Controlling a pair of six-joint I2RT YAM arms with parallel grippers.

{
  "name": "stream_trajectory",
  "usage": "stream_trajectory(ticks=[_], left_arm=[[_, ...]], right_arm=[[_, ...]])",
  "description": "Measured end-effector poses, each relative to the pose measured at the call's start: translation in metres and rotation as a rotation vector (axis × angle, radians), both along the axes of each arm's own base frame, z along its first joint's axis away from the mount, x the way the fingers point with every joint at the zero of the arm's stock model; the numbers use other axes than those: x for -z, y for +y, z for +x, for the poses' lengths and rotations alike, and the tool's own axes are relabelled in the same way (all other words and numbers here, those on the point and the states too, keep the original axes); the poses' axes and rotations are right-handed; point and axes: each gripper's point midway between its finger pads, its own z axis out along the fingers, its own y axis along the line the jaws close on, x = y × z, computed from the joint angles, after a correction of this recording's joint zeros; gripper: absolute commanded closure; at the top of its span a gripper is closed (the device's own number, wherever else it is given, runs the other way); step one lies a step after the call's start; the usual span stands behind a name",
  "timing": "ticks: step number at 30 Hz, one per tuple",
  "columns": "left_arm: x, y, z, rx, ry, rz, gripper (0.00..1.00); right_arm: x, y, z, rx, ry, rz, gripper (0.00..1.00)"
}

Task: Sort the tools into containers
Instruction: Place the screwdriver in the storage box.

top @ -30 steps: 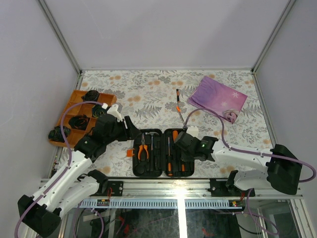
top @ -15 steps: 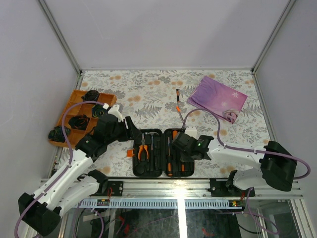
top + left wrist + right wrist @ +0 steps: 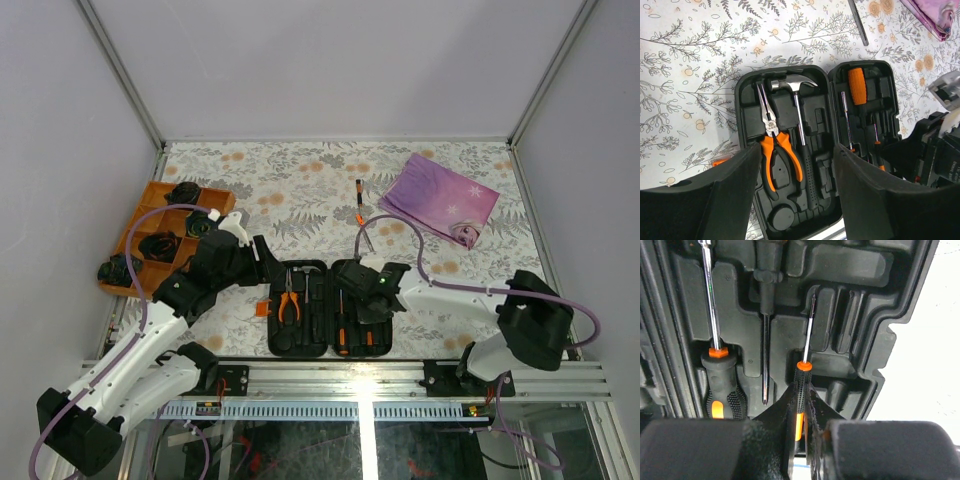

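The black tool case (image 3: 276,338) lies open at the near edge. In the left wrist view its left half (image 3: 741,105) holds orange-handled pliers (image 3: 774,145) and a hammer (image 3: 801,131). Its right half holds an orange-handled screwdriver (image 3: 857,85). My left gripper (image 3: 797,192) is open and empty, just above the case's left half. My right gripper (image 3: 801,407) is shut and empty, just above a small black-and-orange screwdriver (image 3: 803,375) lying along a slot in the case's right half (image 3: 850,270). A larger screwdriver (image 3: 716,375) sits in the slot to the left. Another screwdriver (image 3: 359,200) lies loose on the table.
An orange divided tray (image 3: 133,225) with black coiled lumps stands at the left. A purple cloth (image 3: 440,195) lies at the back right. The floral table cover (image 3: 300,180) stretches behind the case. A metal rail (image 3: 400,370) runs along the near edge.
My right arm has swung left, carrying its gripper a little further over the case's right half. The left arm has not moved.
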Motion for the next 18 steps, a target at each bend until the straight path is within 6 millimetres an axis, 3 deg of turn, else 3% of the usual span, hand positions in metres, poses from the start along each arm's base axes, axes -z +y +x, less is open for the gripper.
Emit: stream_trajectory(ticks=[4,18], left_arm=[[0.0,0.0,0.0,0.0,-0.001,0.0,0.42],[-0.003,0.004,0.0,-0.015,-0.015,0.003,0.42]], right_arm=[[0.002,0.0,-0.001,-0.028,0.031,-0.05,1.0],[0.021,-0.004,-0.007,-0.073,0.103,-0.084,1.0]])
